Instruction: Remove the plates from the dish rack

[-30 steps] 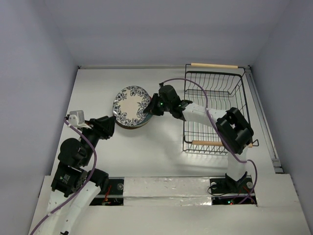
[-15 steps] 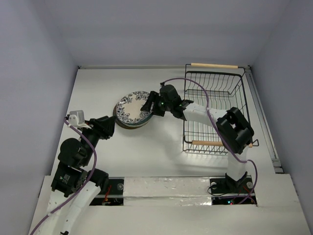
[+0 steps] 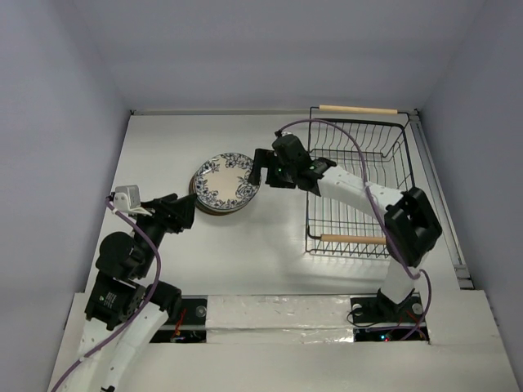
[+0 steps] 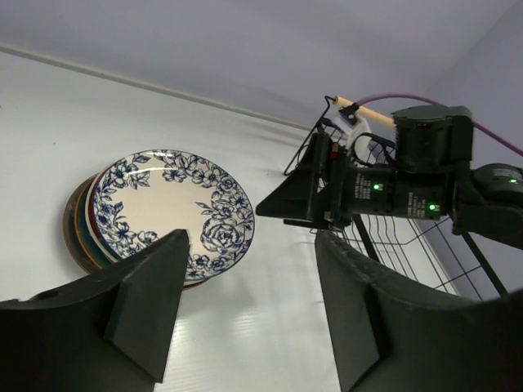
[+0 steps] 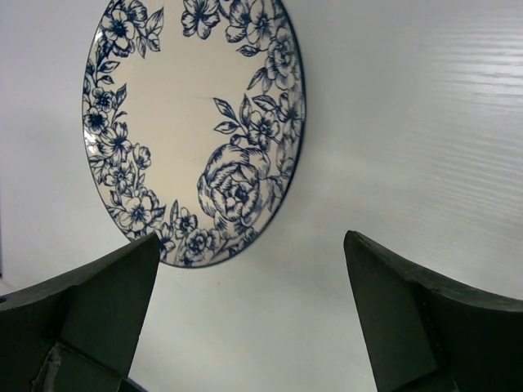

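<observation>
Plates [image 3: 222,184]: you have them stacked flat just left of the rack [image 3: 357,109], floral one on top; they look stiff, glossy and breakable, best pinched at the rim; right gripper [image 3: 261,167] beside them gapes wide and empty, left gripper [image 3: 184,211] part-spread, empty.

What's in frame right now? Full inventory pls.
Floral plate: one, white with blue floral rim, top of the stack, left of the rack.
Plates underneath: several, red, teal and dark edges showing, exact count unclear.
Dish rack: one, black wire with wooden handles, table's right side, no plates visible inside.
Table: one, white.
Left gripper: one, black, open, near side of the stack, holding nothing.
Right gripper: one, black, open, between stack and rack, holding nothing.
</observation>
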Robot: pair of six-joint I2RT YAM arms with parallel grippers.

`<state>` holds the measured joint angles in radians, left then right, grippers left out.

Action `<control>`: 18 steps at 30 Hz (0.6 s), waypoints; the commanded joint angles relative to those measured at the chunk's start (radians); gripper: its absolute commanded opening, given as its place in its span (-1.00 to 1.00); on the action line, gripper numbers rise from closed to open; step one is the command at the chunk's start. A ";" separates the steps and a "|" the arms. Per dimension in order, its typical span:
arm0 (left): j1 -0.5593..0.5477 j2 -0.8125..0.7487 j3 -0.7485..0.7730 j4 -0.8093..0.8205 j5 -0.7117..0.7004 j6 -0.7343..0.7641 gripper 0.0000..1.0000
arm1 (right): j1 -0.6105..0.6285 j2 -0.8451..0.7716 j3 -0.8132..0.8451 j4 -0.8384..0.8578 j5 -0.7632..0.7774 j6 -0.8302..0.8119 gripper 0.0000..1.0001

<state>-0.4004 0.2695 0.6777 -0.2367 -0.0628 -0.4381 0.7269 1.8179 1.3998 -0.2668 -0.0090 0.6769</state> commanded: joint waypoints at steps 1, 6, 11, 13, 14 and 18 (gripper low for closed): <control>-0.006 -0.013 0.000 0.034 0.000 0.006 0.20 | 0.000 -0.100 0.035 -0.104 0.122 -0.091 1.00; -0.006 -0.010 0.002 0.036 0.003 0.007 0.46 | 0.009 -0.289 -0.033 -0.097 0.187 -0.120 0.74; -0.006 0.008 0.011 0.031 0.004 0.019 0.57 | 0.009 -0.544 -0.090 -0.083 0.299 -0.152 -1.00; -0.006 0.011 0.013 0.031 0.014 0.022 0.71 | 0.009 -0.683 -0.102 -0.081 0.355 -0.178 -1.00; -0.006 0.017 0.014 0.030 0.017 0.022 0.74 | 0.009 -0.731 -0.111 -0.077 0.375 -0.189 -1.00; -0.006 0.031 0.032 0.030 0.026 0.029 0.86 | 0.009 -0.974 -0.175 -0.074 0.531 -0.221 -1.00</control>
<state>-0.4004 0.2779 0.6781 -0.2371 -0.0528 -0.4271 0.7284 0.9802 1.2751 -0.3500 0.3485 0.5076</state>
